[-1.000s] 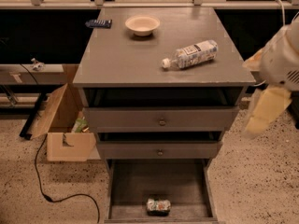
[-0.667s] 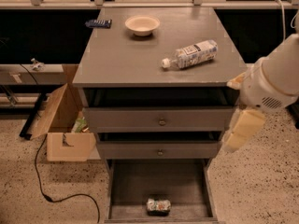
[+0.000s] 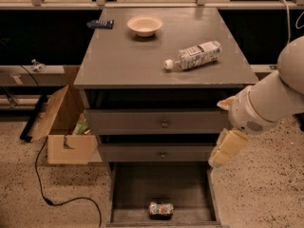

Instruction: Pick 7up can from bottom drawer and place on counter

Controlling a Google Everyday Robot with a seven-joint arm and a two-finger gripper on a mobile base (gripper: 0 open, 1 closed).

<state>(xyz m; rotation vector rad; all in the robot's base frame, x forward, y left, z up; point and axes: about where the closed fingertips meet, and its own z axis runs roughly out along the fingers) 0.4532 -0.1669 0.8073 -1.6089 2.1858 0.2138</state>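
Observation:
The 7up can (image 3: 160, 209) lies on its side on the floor of the open bottom drawer (image 3: 137, 186), near its front edge. The counter (image 3: 137, 56) is the grey top of the cabinet. My gripper (image 3: 228, 148) hangs from the white arm at the right of the cabinet, level with the middle drawer, beside the cabinet's right front corner. It is above and to the right of the can and well apart from it. Nothing shows in the gripper.
A clear plastic bottle (image 3: 194, 55) lies on its side on the counter, with a cream bowl (image 3: 145, 25) and a dark remote-like object (image 3: 100, 24) at the back. An open cardboard box (image 3: 61, 127) and a black cable (image 3: 47, 194) are on the floor to the left.
My arm and gripper have moved left and down, from beside the counter's right edge to the right front of the middle drawer. The can, bottle and bowl have not moved.

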